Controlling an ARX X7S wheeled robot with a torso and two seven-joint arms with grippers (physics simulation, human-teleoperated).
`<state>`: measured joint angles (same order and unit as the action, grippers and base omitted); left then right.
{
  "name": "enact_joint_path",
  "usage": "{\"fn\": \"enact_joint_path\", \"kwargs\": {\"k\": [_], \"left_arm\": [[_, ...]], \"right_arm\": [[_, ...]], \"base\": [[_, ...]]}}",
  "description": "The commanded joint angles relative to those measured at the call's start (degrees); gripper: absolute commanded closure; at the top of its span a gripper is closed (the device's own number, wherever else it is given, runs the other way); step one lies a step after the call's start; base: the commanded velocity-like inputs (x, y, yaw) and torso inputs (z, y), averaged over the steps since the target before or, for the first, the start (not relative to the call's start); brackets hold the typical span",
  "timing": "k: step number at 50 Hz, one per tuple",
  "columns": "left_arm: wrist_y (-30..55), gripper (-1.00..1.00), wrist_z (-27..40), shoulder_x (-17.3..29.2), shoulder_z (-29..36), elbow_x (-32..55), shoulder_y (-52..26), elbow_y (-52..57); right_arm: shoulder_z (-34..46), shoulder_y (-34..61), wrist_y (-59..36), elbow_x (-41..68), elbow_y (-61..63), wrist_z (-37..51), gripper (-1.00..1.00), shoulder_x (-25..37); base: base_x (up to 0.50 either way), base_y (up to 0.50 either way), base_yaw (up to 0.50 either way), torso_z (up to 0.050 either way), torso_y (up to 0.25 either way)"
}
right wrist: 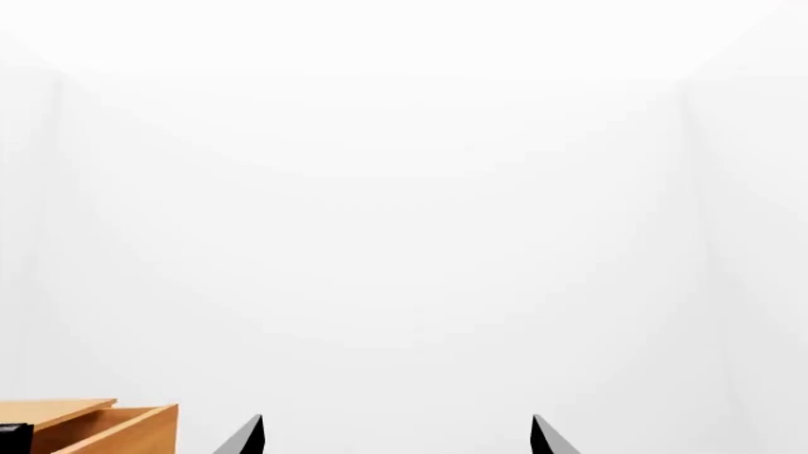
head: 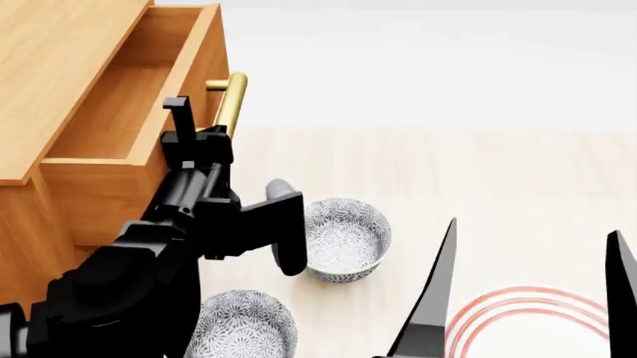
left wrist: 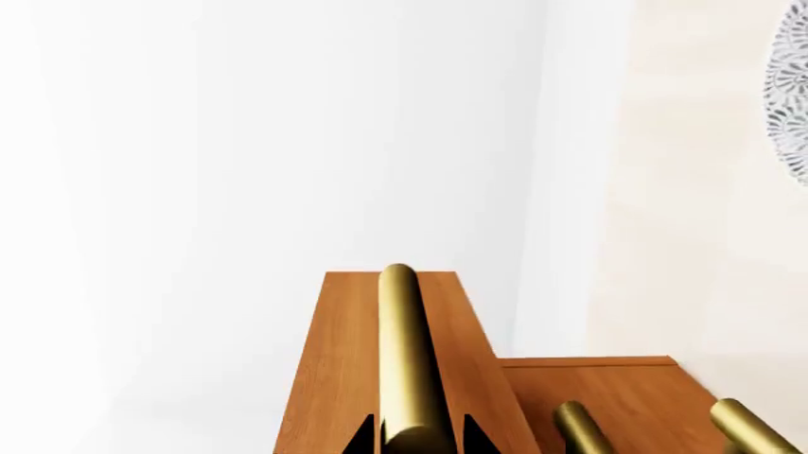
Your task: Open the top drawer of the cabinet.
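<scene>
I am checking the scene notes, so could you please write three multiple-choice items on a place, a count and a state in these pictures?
1. Where is the left pincer?
A. At the brass handle
B. Inside a bowl
C. On the cabinet top

2. How many patterned bowls show in the head view?
A. One
B. Two
C. Four

3. The top drawer is:
A. Shut
B. Pulled out
C. Taken off

Answers: 1 A, its fingers flank the handle bar in the left wrist view. 2 B, one bowl by the arm, another bowl nearer. 3 B, its bare inside shows.
</scene>
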<state>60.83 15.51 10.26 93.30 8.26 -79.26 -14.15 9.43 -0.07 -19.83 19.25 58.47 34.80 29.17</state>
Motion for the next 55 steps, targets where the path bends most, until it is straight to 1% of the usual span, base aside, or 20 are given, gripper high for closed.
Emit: {"fn": "enact_joint_path", "kwargs": {"k": [1, 14, 15, 26, 34, 39, 43, 45, 47, 48, 50, 51, 52, 54, 55], "left_arm": [[0.7, 1.00, 1.9, -2.6, -0.4, -2.3, 0.2, 3.2], [1.4, 1.00, 2.3, -2.4, -1.4, -2.4, 0.0, 4.9], [1.3, -1.00, 2.3, -2.3, -1.5, -2.3, 0.0, 5.1], [1.8, -1.00, 2.8, -1.0, -2.4, -2.4, -0.2, 8.1], [3.7, -1.00, 3.8, 0.9, -3.3, -3.0, -1.6, 15.0], [5.8, -1.00, 4.0, 2.3, -5.4, -2.8, -3.0, 20.5], [8.2, -1.00, 5.4, 3.8, -10.1, -2.5, -4.4, 28.1], [9.4, -1.00, 5.4, 4.1, -11.5, -2.2, -4.8, 30.4], [10.9, -1.00, 6.6, 4.2, -15.2, -2.1, -4.9, 33.3], [12.2, -1.00, 6.1, 4.1, -16.4, -1.4, -5.1, 34.3], [12.4, -1.00, 6.0, 3.9, -22.4, 0.3, -4.2, 36.2], [12.6, -1.00, 5.2, 3.5, -26.7, 2.2, -2.9, 36.9], [13.7, -1.00, 4.2, 2.1, -34.0, 5.2, -0.9, 38.0], [13.9, -1.00, 2.6, 2.2, -36.1, 6.8, -1.5, 38.9], [14.8, -1.00, 2.4, 1.7, -39.3, 7.5, -1.9, 39.2]], "right_arm": [[0.0, 0.2, -0.2, 0.9, 0.8, 1.2, -1.00, 1.0], [1.0, 0.6, 0.6, 1.4, 0.5, 2.6, -1.00, 2.3], [1.1, 0.7, 0.5, 1.4, 0.6, 2.7, -1.00, 2.4], [1.8, 1.0, 0.7, 1.8, 0.6, 3.9, -1.00, 3.4], [1.9, 0.9, 1.2, 1.9, 0.3, 4.6, -1.00, 4.0], [2.7, 1.5, 0.9, 1.7, 0.2, 4.9, -1.00, 4.1], [3.0, 1.5, 0.9, 1.7, 0.4, 5.3, -1.00, 4.4], [3.2, 1.6, 0.9, 1.7, 0.4, 5.5, -1.00, 4.5], [3.6, 2.0, 0.5, 1.8, 0.7, 5.8, -1.00, 4.7], [3.7, 2.0, 0.6, 1.7, 0.7, 5.9, -1.00, 4.8], [3.8, 1.9, 0.9, 1.6, 0.3, 5.9, -1.00, 4.8], [3.9, 2.0, 0.9, 1.7, 0.3, 6.0, -1.00, 4.9], [4.1, 2.2, 0.7, 1.7, 0.3, 6.1, -1.00, 4.9], [4.4, 2.3, 0.9, 1.6, 0.0, 6.1, -1.00, 4.9], [4.6, 2.3, 0.9, 1.5, -0.1, 6.1, -1.00, 4.9]], "base": [[0.00, 0.00, 0.00, 0.000, 0.000], [-0.01, 0.00, 0.00, 0.001, 0.005], [0.00, 0.00, 0.00, 0.000, 0.000], [0.00, 0.00, 0.00, 0.000, 0.000], [0.00, 0.00, 0.00, 0.000, 0.000], [0.00, 0.00, 0.00, 0.000, 0.000], [0.00, 0.00, 0.00, 0.000, 0.000], [0.00, 0.00, 0.00, 0.000, 0.000], [0.00, 0.00, 0.00, 0.000, 0.000], [0.00, 0.00, 0.00, 0.000, 0.000], [0.00, 0.00, 0.00, 0.000, 0.000], [0.00, 0.00, 0.00, 0.000, 0.000], [0.00, 0.00, 0.00, 0.000, 0.000], [0.00, 0.00, 0.00, 0.000, 0.000], [0.00, 0.00, 0.00, 0.000, 0.000]]}}
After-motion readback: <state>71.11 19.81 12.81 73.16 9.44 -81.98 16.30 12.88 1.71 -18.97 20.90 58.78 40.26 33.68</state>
